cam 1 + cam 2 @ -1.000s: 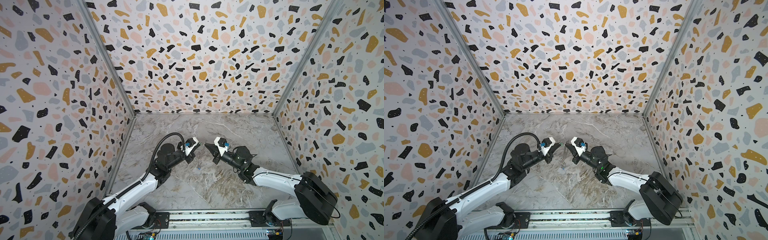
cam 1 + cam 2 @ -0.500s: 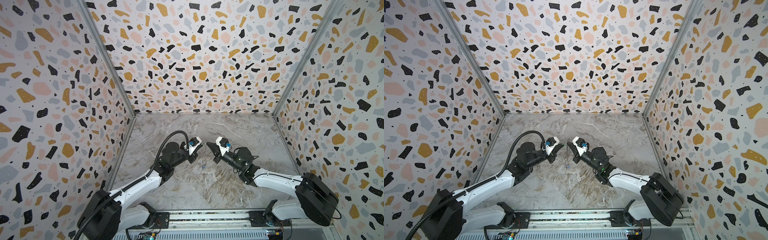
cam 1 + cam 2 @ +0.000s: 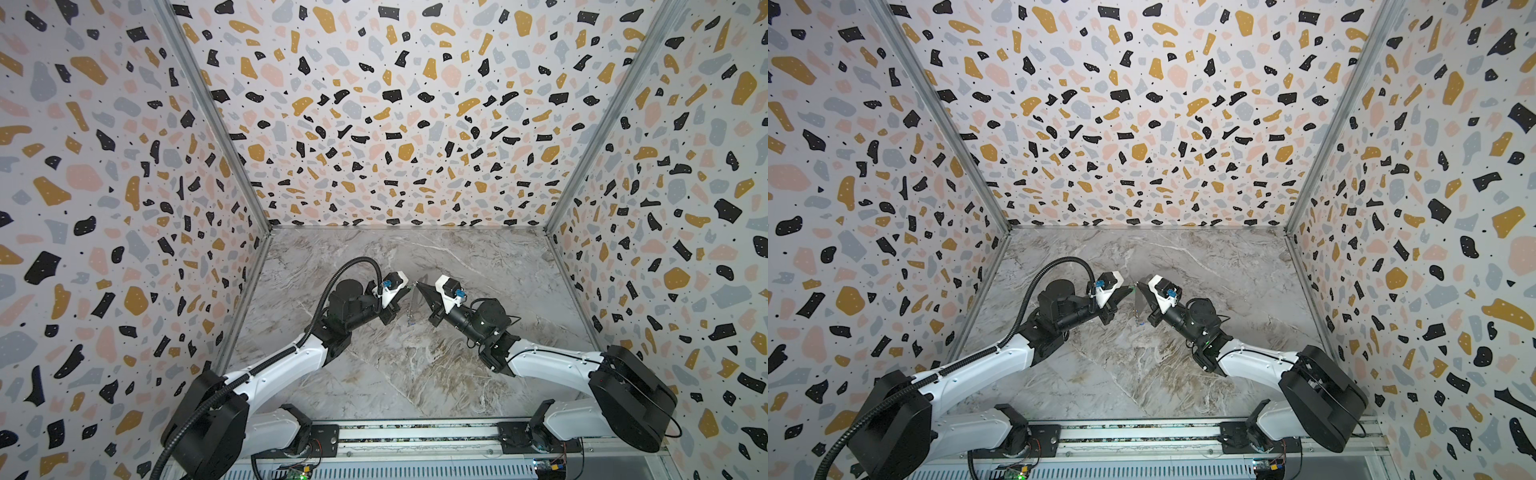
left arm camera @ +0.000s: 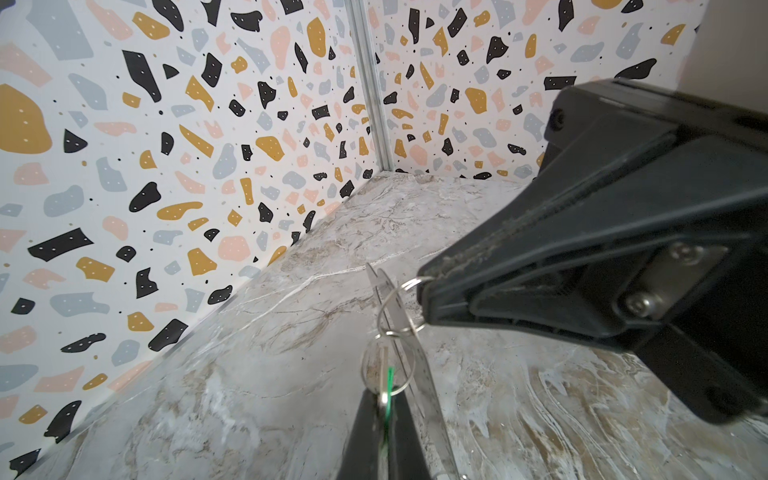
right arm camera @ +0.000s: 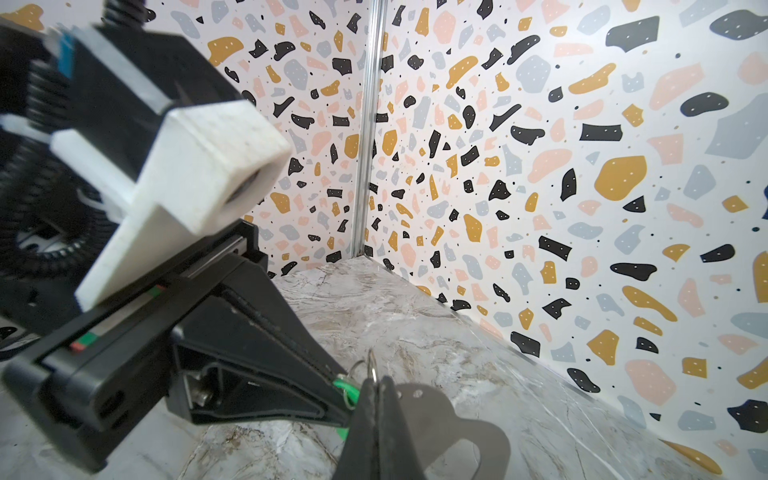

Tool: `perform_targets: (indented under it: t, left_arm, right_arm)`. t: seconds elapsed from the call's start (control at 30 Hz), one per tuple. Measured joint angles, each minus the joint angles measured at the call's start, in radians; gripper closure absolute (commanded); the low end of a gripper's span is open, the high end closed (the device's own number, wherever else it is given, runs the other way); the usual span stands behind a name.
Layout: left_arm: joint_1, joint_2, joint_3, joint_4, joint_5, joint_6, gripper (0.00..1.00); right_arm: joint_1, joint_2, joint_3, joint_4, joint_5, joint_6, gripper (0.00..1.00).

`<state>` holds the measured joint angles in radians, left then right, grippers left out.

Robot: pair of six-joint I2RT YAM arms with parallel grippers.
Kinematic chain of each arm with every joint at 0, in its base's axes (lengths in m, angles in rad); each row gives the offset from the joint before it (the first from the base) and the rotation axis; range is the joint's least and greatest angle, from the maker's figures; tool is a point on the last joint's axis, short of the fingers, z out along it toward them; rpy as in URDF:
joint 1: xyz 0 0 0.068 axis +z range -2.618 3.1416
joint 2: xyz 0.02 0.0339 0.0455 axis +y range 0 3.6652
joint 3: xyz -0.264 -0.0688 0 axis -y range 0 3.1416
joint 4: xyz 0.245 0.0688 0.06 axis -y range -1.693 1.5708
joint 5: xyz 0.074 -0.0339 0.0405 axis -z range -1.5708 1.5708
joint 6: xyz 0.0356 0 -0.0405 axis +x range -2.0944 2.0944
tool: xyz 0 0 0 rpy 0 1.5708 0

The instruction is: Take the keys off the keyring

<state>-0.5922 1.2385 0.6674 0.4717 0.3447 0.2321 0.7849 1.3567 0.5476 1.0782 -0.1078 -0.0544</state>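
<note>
Two claws meet tip to tip at the centre of both top views, left claw (image 3: 408, 287) and right claw (image 3: 418, 285), with a flat grey plate with an oval cut-out (image 3: 412, 306) hanging just beneath them. Left wrist view, lower middle: the left claw is clamped on a bright green plastic tag (image 4: 388, 384). Right wrist view, bottom centre: the right claw is pinched tight on a thin wire ring (image 5: 372, 365), with the plate at lower right.

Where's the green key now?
In the left wrist view, the green key is pinched in the left pincer, beside the right pincer gripping a wire ring.
</note>
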Motion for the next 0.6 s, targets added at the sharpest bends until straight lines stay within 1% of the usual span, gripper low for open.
perform_targets:
  t: [0.2,0.37,0.4,0.47,0.5,0.6]
  left_arm:
    - [0.0,0.018,0.021,-0.018,0.056,0.013,1.0]
    - [0.0,0.019,0.056,-0.079,0.111,0.06,1.0]
    - [0.002,0.019,0.066,-0.098,0.118,0.072,0.96]
    - [0.003,0.019,0.083,-0.132,0.123,0.095,0.82]
    - [0.006,0.016,0.088,-0.147,0.124,0.106,0.77]
    - [0.026,-0.003,0.084,-0.204,0.13,0.116,0.7]
  right_arm:
    - [0.0,0.0,-0.01,0.034,-0.013,-0.011,1.0]
    - [-0.005,0.0,-0.01,0.053,-0.047,-0.016,1.0]
    - [-0.009,0.0,-0.01,0.056,-0.059,-0.015,1.0]
    - [-0.021,0.0,-0.012,0.063,-0.086,-0.013,1.0]
    - [-0.031,0.0,-0.014,0.073,-0.103,-0.008,1.0]
    - [-0.064,0.0,-0.016,0.108,-0.164,0.013,1.0]
